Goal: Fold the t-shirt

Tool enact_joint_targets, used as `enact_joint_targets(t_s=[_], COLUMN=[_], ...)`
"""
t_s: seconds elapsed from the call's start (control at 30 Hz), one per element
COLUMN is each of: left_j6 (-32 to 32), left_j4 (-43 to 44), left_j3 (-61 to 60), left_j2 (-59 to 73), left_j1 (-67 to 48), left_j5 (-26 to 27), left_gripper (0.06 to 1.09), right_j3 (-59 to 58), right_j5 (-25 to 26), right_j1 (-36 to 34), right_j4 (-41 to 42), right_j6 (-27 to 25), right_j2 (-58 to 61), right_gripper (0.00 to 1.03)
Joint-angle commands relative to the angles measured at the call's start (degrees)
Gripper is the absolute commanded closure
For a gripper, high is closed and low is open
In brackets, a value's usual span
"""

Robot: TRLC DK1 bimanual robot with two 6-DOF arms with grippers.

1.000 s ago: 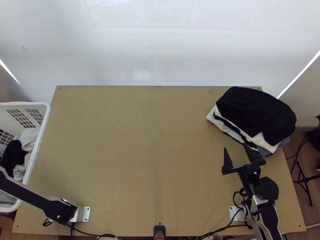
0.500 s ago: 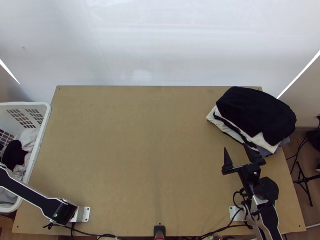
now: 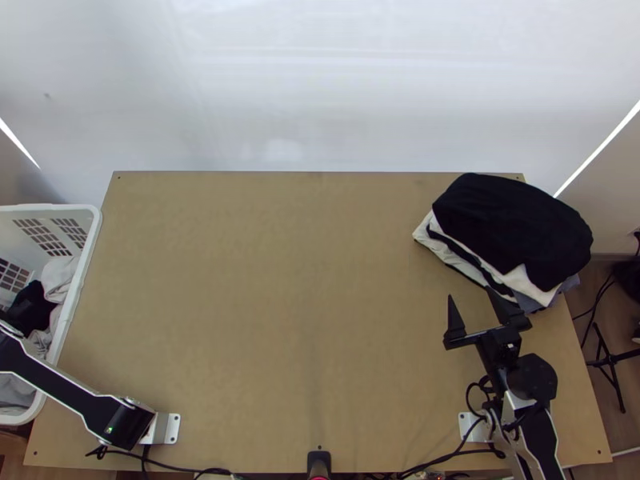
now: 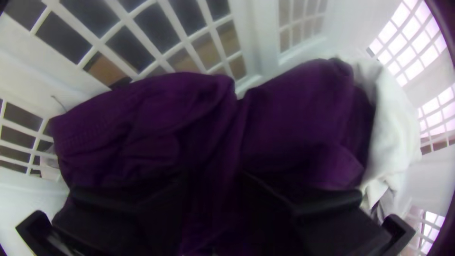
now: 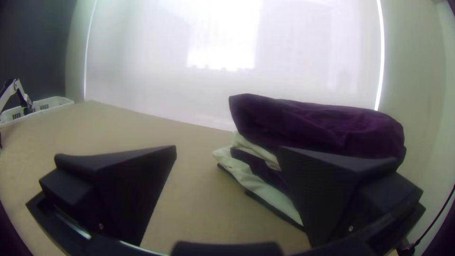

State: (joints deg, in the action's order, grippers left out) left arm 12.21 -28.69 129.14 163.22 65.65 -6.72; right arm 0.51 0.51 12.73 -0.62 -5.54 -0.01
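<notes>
In the left wrist view my left gripper point(image 4: 213, 178) is open low inside the basket, its fingers against a bunched dark cloth point(image 4: 289, 118) that also shows between them. From above, this dark cloth point(image 3: 30, 308) lies bunched in the basket beside a crumpled pale cloth point(image 3: 58, 276); whether either is the t-shirt I cannot tell. The right gripper point(image 3: 472, 300) stands open over the table's right side, just short of the folded stack, with nothing between its fingers. In the right wrist view that open gripper point(image 5: 227, 151) has one finger in front of the stack's lower layers.
A white basket point(image 3: 92, 240) stands against the table's left edge. At the table's right back lies a stack of folded clothes point(image 3: 512, 228), black on top with white, dark and grey-blue layers below. Cables run along the near edge of the table point(image 3: 280, 320).
The left arm's link has swung slightly toward the far side over the basket, and less of the dark cloth shows beside it. The right arm and the stack are unmoved.
</notes>
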Motion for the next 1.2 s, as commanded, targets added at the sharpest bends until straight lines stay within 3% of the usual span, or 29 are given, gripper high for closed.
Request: enact_joint_targets(t_s=[0.0, 0.07, 0.23, 0.5, 0.67, 0.83, 0.9, 1.0, 1.17], left_j6=[6.78, 7.57, 1.42, -8.78, -8.52, -3.24, 0.36, 5.2, 6.16], left_j4=[0.47, -0.93, -3.66, -4.62, -12.62, -29.41, -34.24, -34.68, -23.43], left_j3=[-0.82, -0.91, -1.0, -1.17, -4.07, -7.41, -13.3, -28.51, -56.46], left_j2=[0.88, -1.23, -14.77, -48.43, -58.19, -62.93, -66.54, -75.24, -94.84], left_j1=[-0.17, -0.34, -0.34, -4.04, -7.82, -12.65, -15.37, -21.26, -36.38], left_j5=[-0.4, 0.22, 5.31, 20.43, 25.62, 29.48, 31.77, 32.74, 32.21], left_gripper=[0.97, 1.05, 1.05, 1.05, 1.05, 1.05, 1.05, 1.05, 1.05], right_j3=[0.01, 0.01, 0.01, 0.01, 0.01, 0.01, 0.01, 0.01, 0.01], right_j5=[0.01, 0.01, 0.01, 0.01, 0.01, 0.01, 0.01, 0.01, 0.01], right_j1=[0.01, 0.01, 0.01, 0.01, 0.01, 0.01, 0.01, 0.01, 0.01], right_j4=[0.01, 0.01, 0.01, 0.01, 0.01, 0.01, 0.01, 0.01, 0.01], right_j6=[0.0, 0.0, 0.0, 0.0, 0.0, 0.0, 0.0, 0.0, 0.0], right_j2=[-0.08, 0.01, 0.01, 0.01, 0.01, 0.01, 0.01, 0.01, -0.08], right_gripper=[0.04, 0.04, 0.04, 0.04, 0.04, 0.04, 0.04, 0.04, 0.04])
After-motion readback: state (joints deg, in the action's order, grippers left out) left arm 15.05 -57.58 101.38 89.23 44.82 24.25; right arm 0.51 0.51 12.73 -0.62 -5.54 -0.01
